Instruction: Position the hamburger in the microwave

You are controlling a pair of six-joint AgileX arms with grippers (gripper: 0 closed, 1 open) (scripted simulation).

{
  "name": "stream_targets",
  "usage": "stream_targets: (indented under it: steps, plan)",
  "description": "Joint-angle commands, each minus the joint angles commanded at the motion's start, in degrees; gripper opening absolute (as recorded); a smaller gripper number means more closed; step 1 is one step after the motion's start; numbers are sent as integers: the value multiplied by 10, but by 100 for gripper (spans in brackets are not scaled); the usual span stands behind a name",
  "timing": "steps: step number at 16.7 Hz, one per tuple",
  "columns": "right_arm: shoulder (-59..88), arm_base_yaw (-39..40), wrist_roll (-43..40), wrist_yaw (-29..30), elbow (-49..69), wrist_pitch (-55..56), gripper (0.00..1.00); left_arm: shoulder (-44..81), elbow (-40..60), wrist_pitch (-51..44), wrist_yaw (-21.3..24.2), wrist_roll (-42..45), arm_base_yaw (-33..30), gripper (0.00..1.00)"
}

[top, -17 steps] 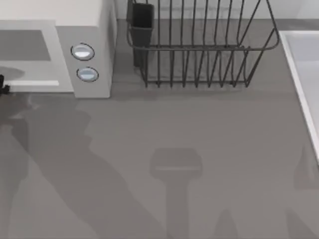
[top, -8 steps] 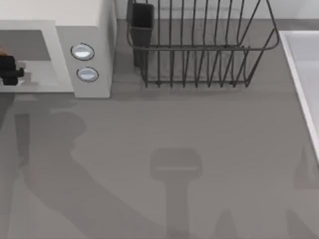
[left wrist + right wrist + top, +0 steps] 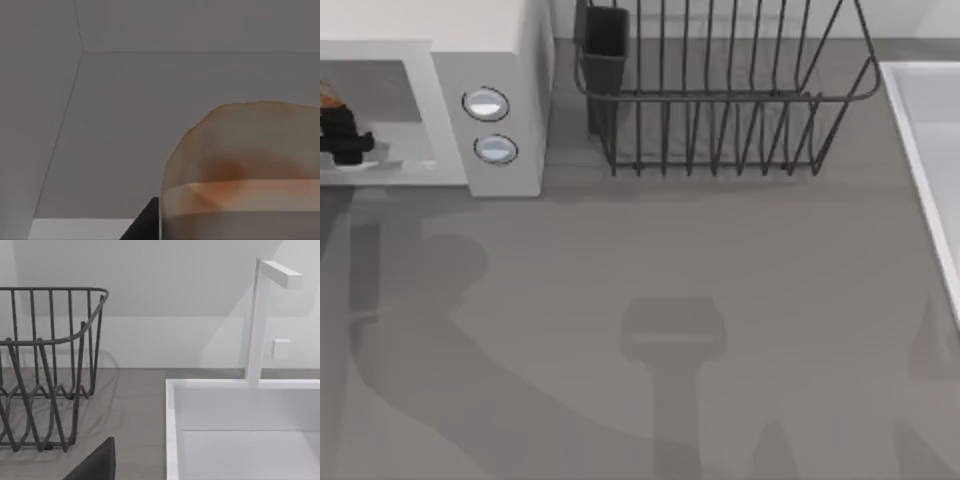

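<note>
The microwave [image 3: 490, 60] stands at the desk's [image 3: 720, 300] back left corner with its front open. The left gripper [image 3: 342, 140] is inside the opening, fingers closed on the hamburger [image 3: 245, 170], which sits upright with its flat layers level. It is round, so no long side. Left to do, I think: set it down and let go. The right arm waits near the sink [image 3: 172, 430].

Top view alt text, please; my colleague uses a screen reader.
The left gripper holds the hamburger at the open front of the off-white microwave, at the table's far left. A black wire dish rack stands to its right, and a white sink lies at the right edge.
</note>
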Motion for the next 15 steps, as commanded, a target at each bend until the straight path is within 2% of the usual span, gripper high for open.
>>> stream_targets:
  steps: [4,7,10,15]
  plan:
    - [0,0,0,0,0,0,100,-1,3,-2,-1,2,4,0]
    - [0,0,0,0,0,0,100,28,42,-21,-6,-1,1,0]
    - [0,0,0,0,0,0,100,79,136,-56,-10,-8,-6,0]
    - [0,0,0,0,0,0,100,178,352,-128,-18,-16,-20,0]
